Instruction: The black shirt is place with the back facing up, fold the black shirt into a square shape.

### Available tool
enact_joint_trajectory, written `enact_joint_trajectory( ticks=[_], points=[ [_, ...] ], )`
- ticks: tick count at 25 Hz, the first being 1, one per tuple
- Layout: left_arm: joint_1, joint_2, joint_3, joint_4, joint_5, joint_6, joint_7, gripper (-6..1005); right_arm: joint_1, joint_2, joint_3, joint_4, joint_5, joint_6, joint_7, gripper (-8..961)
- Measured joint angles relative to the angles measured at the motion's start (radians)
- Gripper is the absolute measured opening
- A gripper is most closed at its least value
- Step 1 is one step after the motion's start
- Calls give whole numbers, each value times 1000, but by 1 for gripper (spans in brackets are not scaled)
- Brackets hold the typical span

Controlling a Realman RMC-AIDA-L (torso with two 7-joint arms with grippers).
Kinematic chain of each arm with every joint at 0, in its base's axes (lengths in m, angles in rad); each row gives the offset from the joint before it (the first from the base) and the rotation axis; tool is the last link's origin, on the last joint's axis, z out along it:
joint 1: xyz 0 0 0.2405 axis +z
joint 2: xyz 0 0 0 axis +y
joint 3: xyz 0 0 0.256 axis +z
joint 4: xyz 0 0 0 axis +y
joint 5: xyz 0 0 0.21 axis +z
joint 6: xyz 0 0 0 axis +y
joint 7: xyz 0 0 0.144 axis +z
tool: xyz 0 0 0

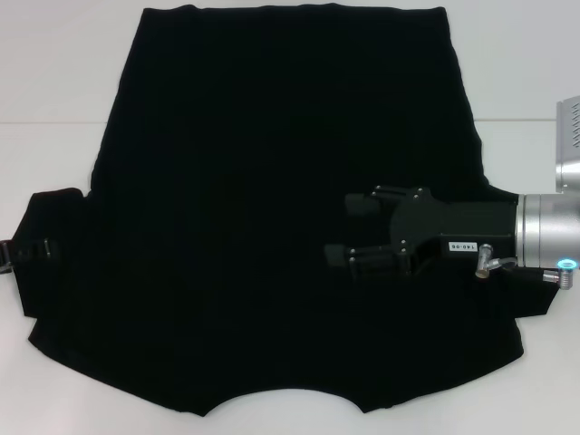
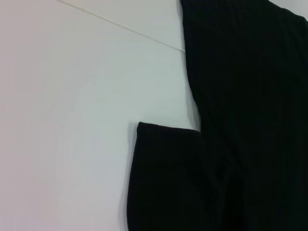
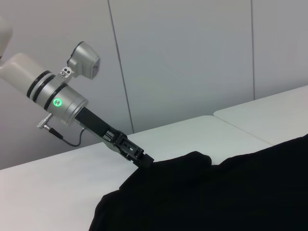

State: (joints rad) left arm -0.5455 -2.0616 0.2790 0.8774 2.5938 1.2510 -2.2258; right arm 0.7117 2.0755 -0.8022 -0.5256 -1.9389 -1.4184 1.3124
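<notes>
The black shirt [image 1: 272, 227] lies flat, filling most of the head view, its long axis running top to bottom. Your right gripper [image 1: 349, 231] reaches in from the right edge over the cloth, fingers spread and holding nothing. Your left gripper [image 3: 144, 161] meets the sleeve at the left edge (fingers hidden, so you cannot tell their state).

The black shirt [image 1: 272, 181] is plain black, with no print showing. The table [image 2: 72, 120] beside it is white. The right gripper [image 1: 349, 231] is black on a silver wrist with a cyan light.

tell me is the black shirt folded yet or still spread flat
Still spread flat: the black shirt shows hem, sides and both sleeves. Its left sleeve edge lies at the left gripper.
</notes>
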Motion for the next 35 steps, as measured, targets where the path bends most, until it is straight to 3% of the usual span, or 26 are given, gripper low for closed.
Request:
enact_joint_trajectory(
  ticks=[15, 21, 26, 35],
  points=[
    [-4, 0, 23, 0, -7, 3, 0, 891, -2, 0, 0, 0, 2, 4, -3, 930],
    [-6, 0, 31, 0, -1, -4, 3, 726, -3, 0, 0, -2, 8, 5, -3, 930],
    [-6, 0, 38, 0, -1, -9, 4, 485, -4, 0, 0, -2, 14, 6, -4, 930],
    [-6, -6, 68, -6, -1, -59, 11, 246, -3, 0, 0, -2, 15, 6, -4, 929]
  ],
)
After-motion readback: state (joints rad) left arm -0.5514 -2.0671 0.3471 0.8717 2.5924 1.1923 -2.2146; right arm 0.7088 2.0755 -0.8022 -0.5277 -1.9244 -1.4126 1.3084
